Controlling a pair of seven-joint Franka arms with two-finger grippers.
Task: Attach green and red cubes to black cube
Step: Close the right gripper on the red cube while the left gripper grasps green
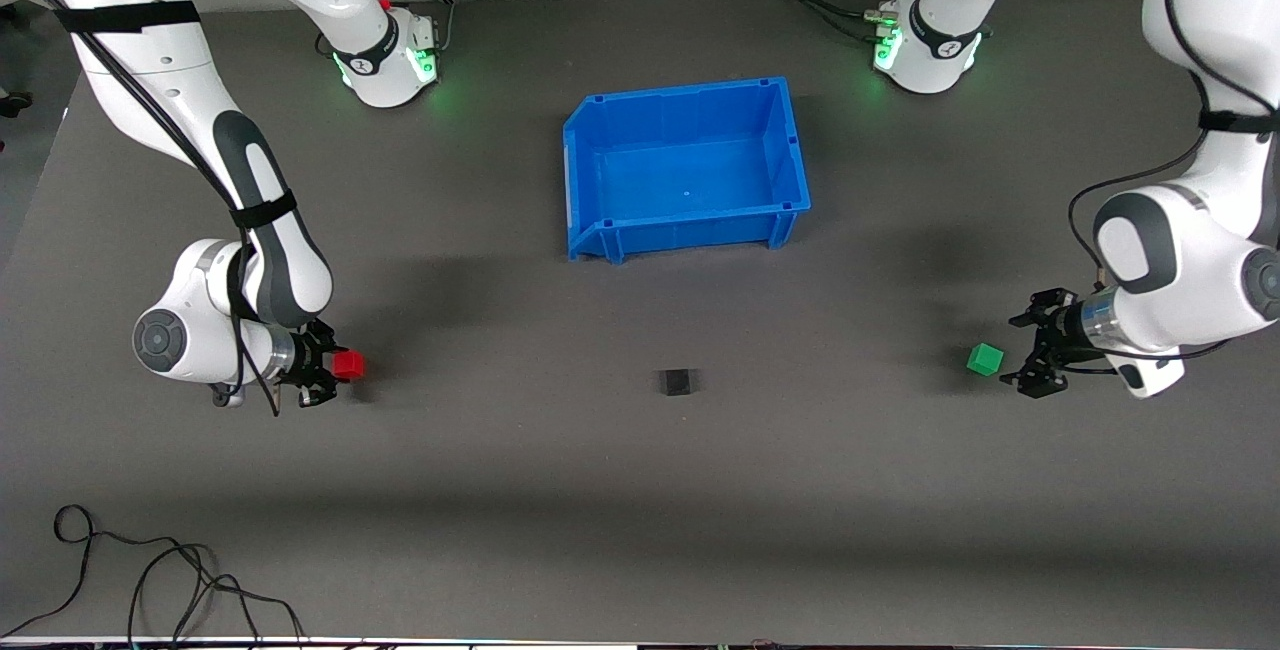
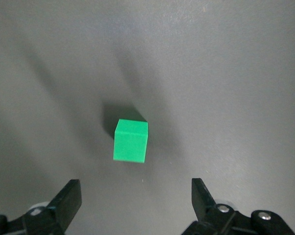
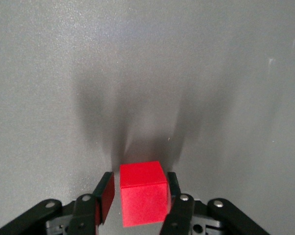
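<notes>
Black cube (image 1: 677,382) sits mid-bench, nearer the camera than the blue bin (image 1: 686,170). Right hand (image 3: 137,200) is closing around the red cube (image 3: 144,193); left hand (image 2: 136,203) is spread beside the green cube (image 2: 131,140). You should find them light and rigid; grip flat faces

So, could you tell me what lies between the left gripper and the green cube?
Nothing: in the left wrist view, bare grey mat separates the open left gripper from the green cube, which sits just ahead of the fingertips.
</notes>
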